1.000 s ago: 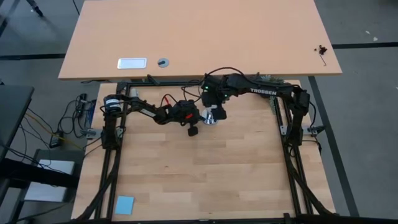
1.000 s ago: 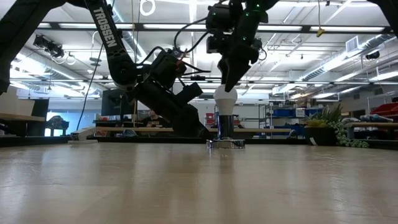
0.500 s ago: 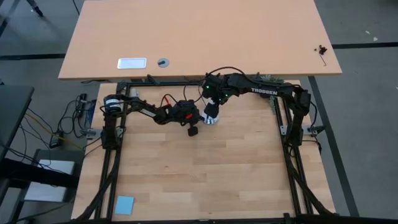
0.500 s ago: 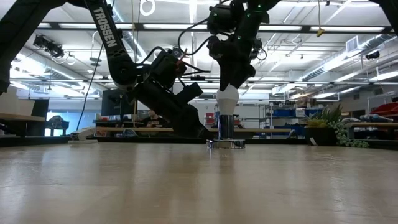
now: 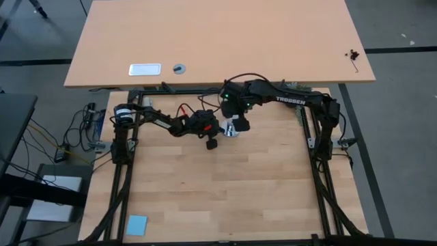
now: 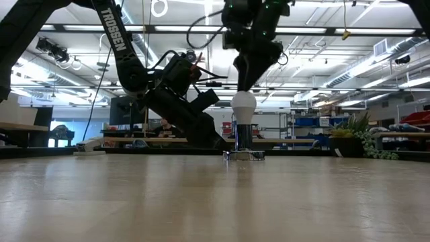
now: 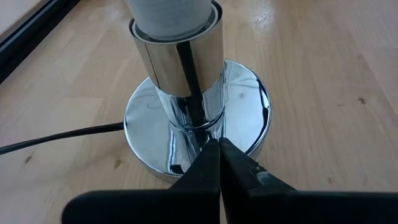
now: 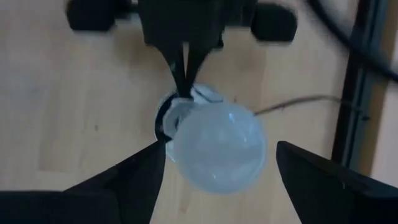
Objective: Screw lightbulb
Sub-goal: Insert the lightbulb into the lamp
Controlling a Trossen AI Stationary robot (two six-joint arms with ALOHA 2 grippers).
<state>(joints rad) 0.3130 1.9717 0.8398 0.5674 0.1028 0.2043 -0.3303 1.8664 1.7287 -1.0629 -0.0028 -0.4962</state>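
The white lightbulb point(image 6: 243, 107) stands upright with its base in the chrome socket point(image 7: 180, 62). The socket rises from a round chrome disc point(image 7: 249, 106) that lies flat on the wooden table. My right gripper point(image 6: 245, 79) hangs open just above the bulb, pointing down. In the right wrist view its fingers stand to either side of the bulb point(image 8: 217, 149), and I see no touch. My left gripper point(image 7: 217, 149) is shut and reaches in from the table's left, with its tips at the foot of the socket. My left gripper presses its shut fingertips point(image 7: 231, 163) down on the chrome disc's top point(image 7: 214, 138), right where the socket column rises from it. The fingers slant down from the table's left side. The disc lies flat on the table.
A black cord point(image 7: 56, 137) runs from the disc over the table. A blue pad point(image 5: 137, 224) lies at the near left corner. A second, lighter tabletop point(image 5: 218, 41) stands beyond the far edge. Black frame rails point(image 5: 321, 178) run along both sides.
My right gripper's fingers stood around the bulb's top a second ago. They are now clear of the bulb and just above it. The bulb has stayed upright in the socket.
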